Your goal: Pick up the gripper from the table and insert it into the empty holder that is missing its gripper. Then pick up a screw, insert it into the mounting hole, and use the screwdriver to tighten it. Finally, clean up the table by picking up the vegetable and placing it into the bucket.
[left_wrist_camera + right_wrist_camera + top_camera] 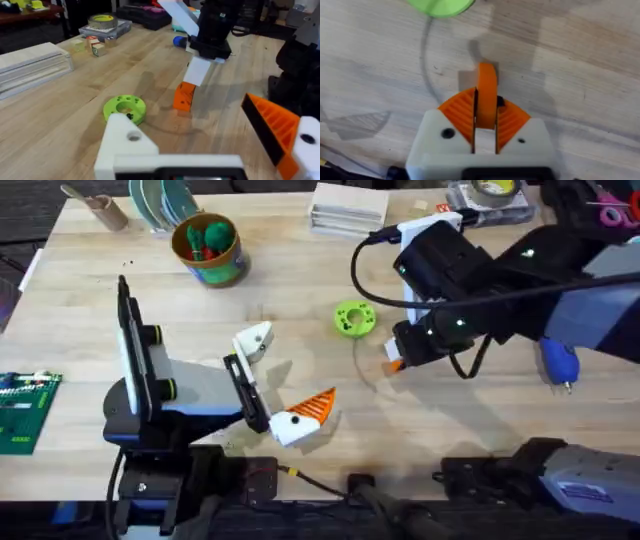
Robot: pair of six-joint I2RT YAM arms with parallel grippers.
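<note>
Right gripper (pixel 485 131) pinched the loose orange tip (pixel 486 95) just above the surface (pixel 200 320), near the green disc (pixel 352 318). Left gripper (pixel 275 380) stood spread.

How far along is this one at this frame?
Early. In hand: the right pincer is shut on the loose orange gripper at the table. The left arm's bare white holder is still empty. Left: screw into the mounting hole, blue screwdriver untouched. The bucket already holds a green and red item.

A brown paper cup (pixel 97 208) lies at eleven o'clock, a tape roll (pixel 494 192) at one, a green circuit board (pixel 24 410) at nine
</note>
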